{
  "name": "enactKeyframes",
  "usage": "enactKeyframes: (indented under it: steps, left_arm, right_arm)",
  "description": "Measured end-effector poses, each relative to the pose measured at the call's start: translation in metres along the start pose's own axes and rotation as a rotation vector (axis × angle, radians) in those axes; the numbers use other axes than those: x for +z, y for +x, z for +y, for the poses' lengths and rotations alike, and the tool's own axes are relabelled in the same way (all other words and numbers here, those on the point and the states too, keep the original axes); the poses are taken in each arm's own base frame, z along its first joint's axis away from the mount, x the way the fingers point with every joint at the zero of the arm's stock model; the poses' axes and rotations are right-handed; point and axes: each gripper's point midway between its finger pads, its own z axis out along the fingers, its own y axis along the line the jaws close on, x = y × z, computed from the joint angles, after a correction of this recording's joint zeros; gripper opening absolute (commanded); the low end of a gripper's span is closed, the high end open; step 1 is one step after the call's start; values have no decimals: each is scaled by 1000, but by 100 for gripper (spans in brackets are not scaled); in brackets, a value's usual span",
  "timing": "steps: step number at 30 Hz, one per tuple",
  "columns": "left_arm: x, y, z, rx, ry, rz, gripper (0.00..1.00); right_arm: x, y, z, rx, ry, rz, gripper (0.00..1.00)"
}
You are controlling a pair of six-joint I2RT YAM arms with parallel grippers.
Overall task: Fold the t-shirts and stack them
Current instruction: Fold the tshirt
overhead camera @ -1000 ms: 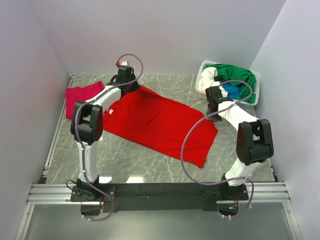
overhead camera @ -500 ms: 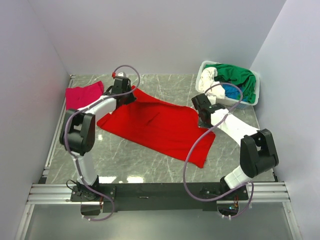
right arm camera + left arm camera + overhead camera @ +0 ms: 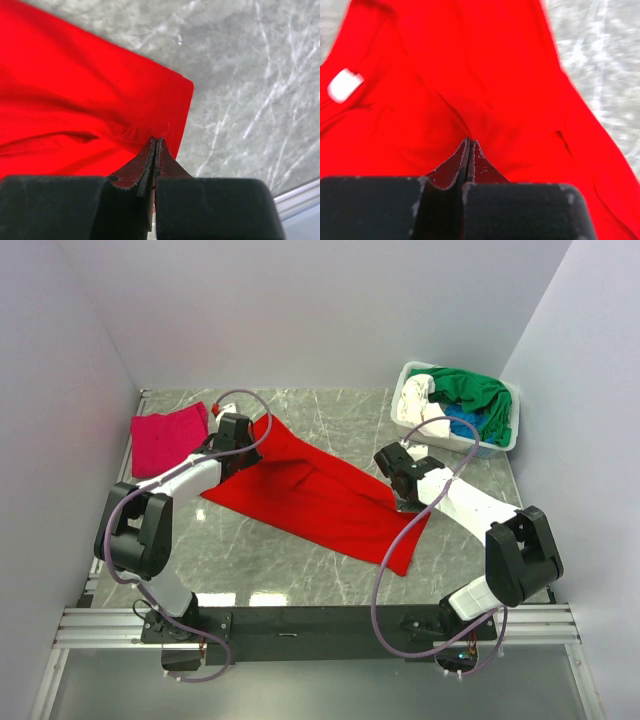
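Observation:
A bright red t-shirt (image 3: 310, 502) lies spread across the middle of the marble table (image 3: 260, 560), with its far edge lifted into a ridge. My left gripper (image 3: 245, 443) is shut on the red cloth at the shirt's far left, near the collar. In the left wrist view the left gripper (image 3: 469, 142) pinches a fold, and a white neck label (image 3: 345, 85) shows at the left. My right gripper (image 3: 398, 480) is shut on the shirt's right edge. In the right wrist view the right gripper (image 3: 156, 141) grips the cloth close to a hem corner (image 3: 186, 85). A magenta-pink t-shirt (image 3: 166, 436) lies folded at the far left.
A white plastic basket (image 3: 404, 390) stands at the far right corner and holds a green t-shirt (image 3: 470, 388), a white one (image 3: 418, 395) and a blue one (image 3: 463, 423). Grey walls close in the table on three sides. The metal base rail (image 3: 320, 625) runs along the near edge.
Both grippers have moved toward the near left with the red t-shirt's far edge in them. The shirt has stayed in place at its near edge and a raised crease has formed along it.

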Motion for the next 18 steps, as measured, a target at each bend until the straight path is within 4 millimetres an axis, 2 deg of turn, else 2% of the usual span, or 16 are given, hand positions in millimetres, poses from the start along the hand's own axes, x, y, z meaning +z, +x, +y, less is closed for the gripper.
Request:
enactKeyframes:
  steps: [4, 7, 14, 18]
  left_arm:
    - [-6, 11, 19, 3, -56, 3, 0]
    - [-19, 11, 27, -6, -73, -17, 0]
    - [-44, -4, 29, -26, -66, -93, 0]
    - [-49, 1, 37, -24, -81, -93, 0]
  right_arm:
    - [-2, 7, -5, -4, 16, 7, 0]
    - [-5, 12, -8, -3, 18, 6, 0]
    - [-8, 22, -7, -18, 21, 19, 0]
    - [-11, 26, -4, -38, 22, 17, 0]
